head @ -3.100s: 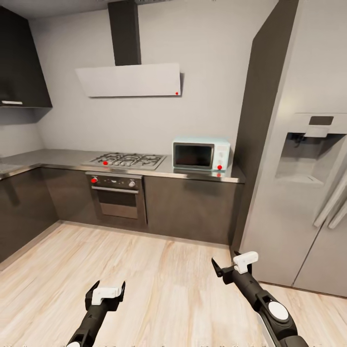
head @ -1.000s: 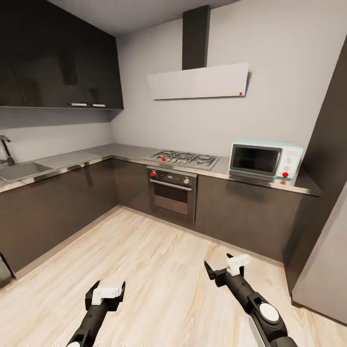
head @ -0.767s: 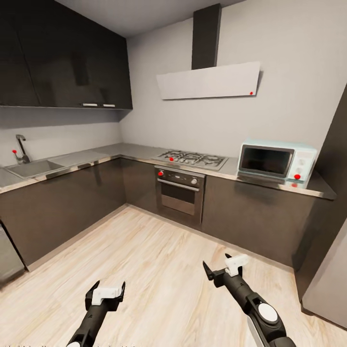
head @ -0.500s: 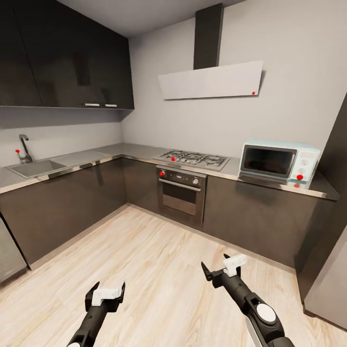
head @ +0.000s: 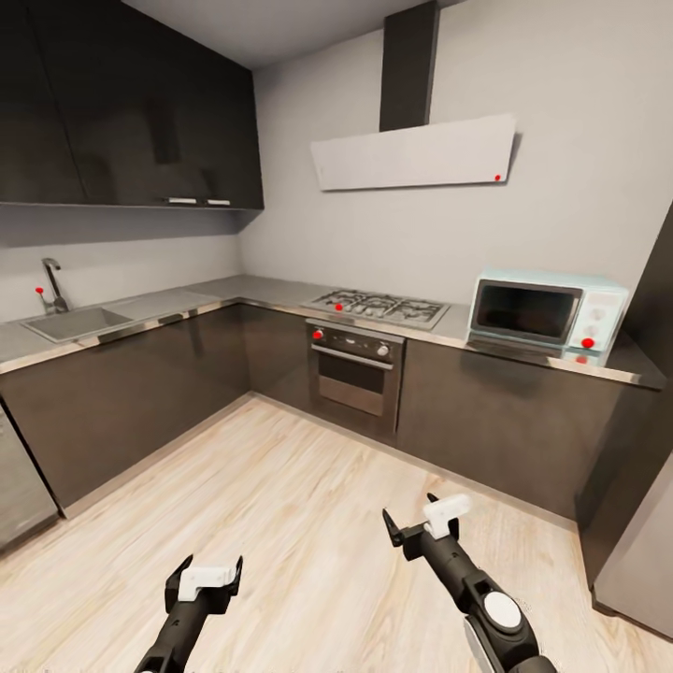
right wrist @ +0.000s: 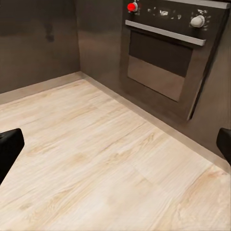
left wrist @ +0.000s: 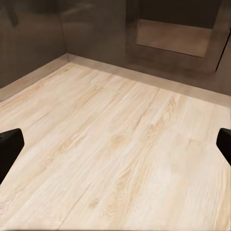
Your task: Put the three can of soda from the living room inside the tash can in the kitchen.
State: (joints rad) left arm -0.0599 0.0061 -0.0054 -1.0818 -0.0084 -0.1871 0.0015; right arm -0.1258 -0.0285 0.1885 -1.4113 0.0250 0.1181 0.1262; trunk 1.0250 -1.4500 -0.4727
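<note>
The black left gripper point(head: 205, 579) and black right gripper point(head: 418, 521) were both wide open and held nothing. Ahead lay bare pale wood floor point(head: 280, 505); the cans and bin were out of sight, so no way to them could be told.

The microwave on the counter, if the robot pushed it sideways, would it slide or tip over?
The pale blue microwave looks wider than tall and sits flat on the counter, so it would probably slide, not tip. Its boxy body suggests it is stiff and fairly heavy. The counter looks smooth and glossy, so grip underneath may be low, though its feet cannot be made out.
</note>
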